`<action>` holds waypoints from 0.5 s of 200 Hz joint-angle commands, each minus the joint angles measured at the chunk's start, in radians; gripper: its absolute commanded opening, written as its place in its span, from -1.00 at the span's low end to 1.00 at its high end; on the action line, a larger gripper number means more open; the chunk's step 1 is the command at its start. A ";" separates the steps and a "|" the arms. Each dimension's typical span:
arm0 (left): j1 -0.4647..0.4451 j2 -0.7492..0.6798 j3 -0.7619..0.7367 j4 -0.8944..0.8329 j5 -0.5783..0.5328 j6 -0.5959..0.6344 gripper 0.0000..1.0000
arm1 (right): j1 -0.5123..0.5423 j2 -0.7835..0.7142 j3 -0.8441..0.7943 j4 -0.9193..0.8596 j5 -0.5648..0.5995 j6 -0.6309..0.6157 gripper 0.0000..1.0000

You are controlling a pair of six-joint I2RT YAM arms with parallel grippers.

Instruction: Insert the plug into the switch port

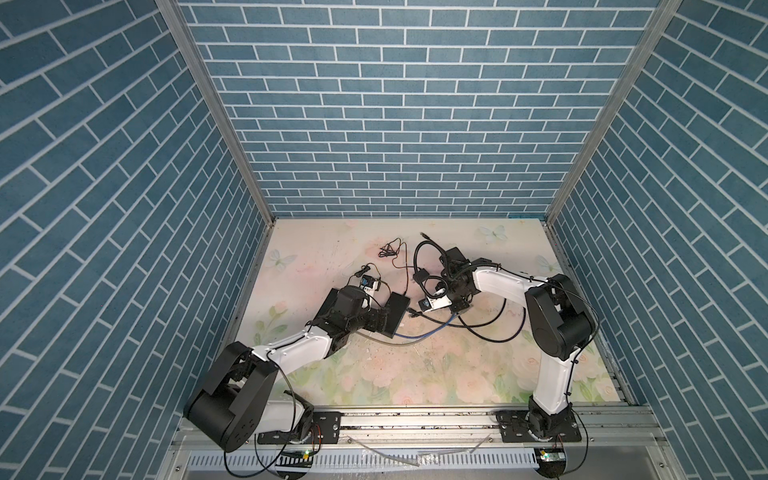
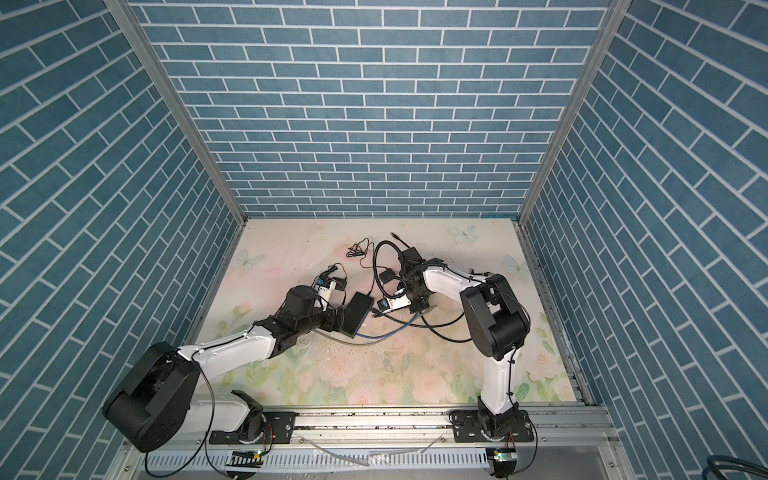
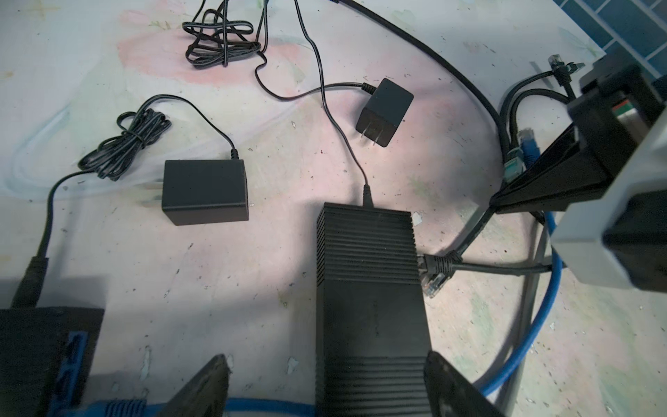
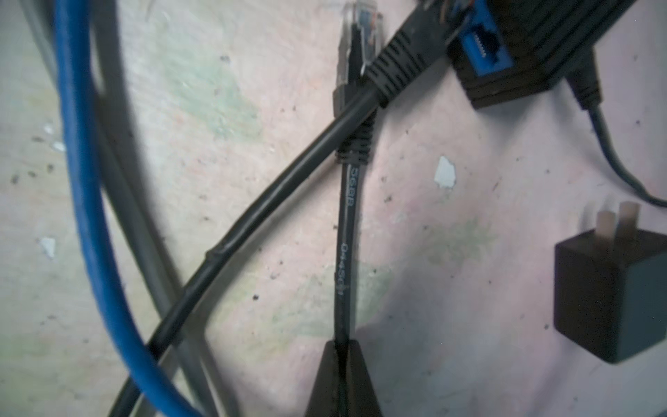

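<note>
Since the right gripper is pinched shut on the thin black cable a good way behind the plug, not on the plug itself, I'd call that the main worry. The plug sits well ahead of the fingertips on a floppy lead, so steering it will be sloppy.

Worse, a thick black cable lies right across the plug's boot, between the gripper and the plug, and its far end looks already seated in the switch. Lift or drag the thin one and it'll probably snag there, or tug the seated one loose.

The free blue port is near the plug tip but off to one side of the gripper's line, so it needs a turn too.

Left gripper is spread wide with a finger either side of the switch, not clamping it as far as I can tell. A hard push could just shove the switch away.
</note>
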 commanded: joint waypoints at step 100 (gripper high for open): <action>-0.004 0.008 0.003 0.007 0.036 0.009 0.72 | 0.028 -0.116 -0.047 -0.014 0.010 -0.097 -1.00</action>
